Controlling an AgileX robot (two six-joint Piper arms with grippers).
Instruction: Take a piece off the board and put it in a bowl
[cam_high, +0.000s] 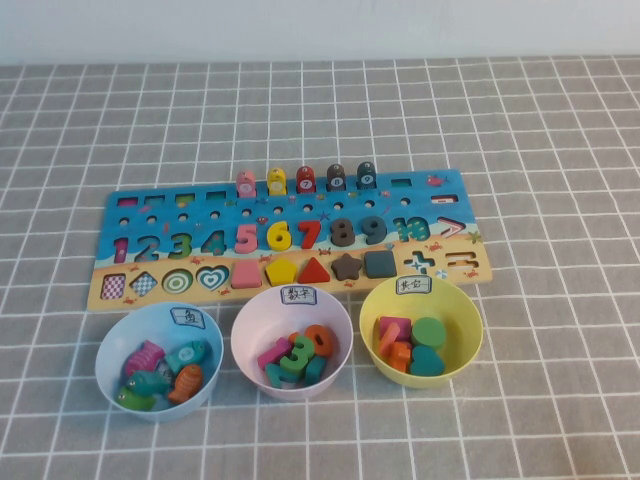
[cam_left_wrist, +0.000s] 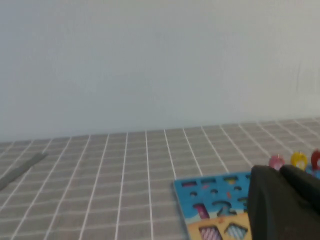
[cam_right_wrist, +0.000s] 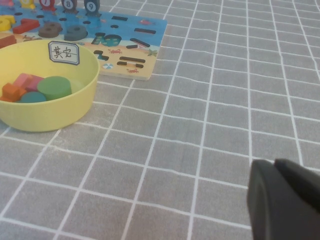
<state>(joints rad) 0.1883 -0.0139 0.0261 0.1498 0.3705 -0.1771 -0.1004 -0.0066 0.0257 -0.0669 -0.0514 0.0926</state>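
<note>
Teal-blue wooden numeral "4" (cam_high: 213, 243), small and flat, lies loose in the pink bowl, out of its slot in the number row of the long rectangular wooden puzzle board (cam_high: 290, 240). That board, blue on top with a tan lower band, lies across the middle of the grey checked tablecloth (cam_high: 540, 380). Five coloured pegs (cam_high: 306, 179) stand along its far edge, and a row of flat shapes fills the tan band along its near edge.

Three round plastic bowls stand in a line just beside the board's near edge. The pale pink bowl (cam_high: 330, 378) with a white handwritten label on its rim is the middle one and holds several loose numerals. The light blue bowl (cam_high: 112, 355) stands toward the board's left corner and holds small fish-like pieces. The yellow bowl (cam_high: 455, 305) stands toward the right corner and holds blocks in red, pink, green and teal.

Neither arm shows in the high view. The left gripper (cam_left_wrist: 287, 202) appears only as a dark blur in its own wrist view, off the board's left end and above the cloth; its fingers are pressed together on nothing. The right gripper (cam_right_wrist: 282, 200) hangs over bare cloth beyond the yellow bowl and the board's right end; its fingers are shut on nothing.
</note>
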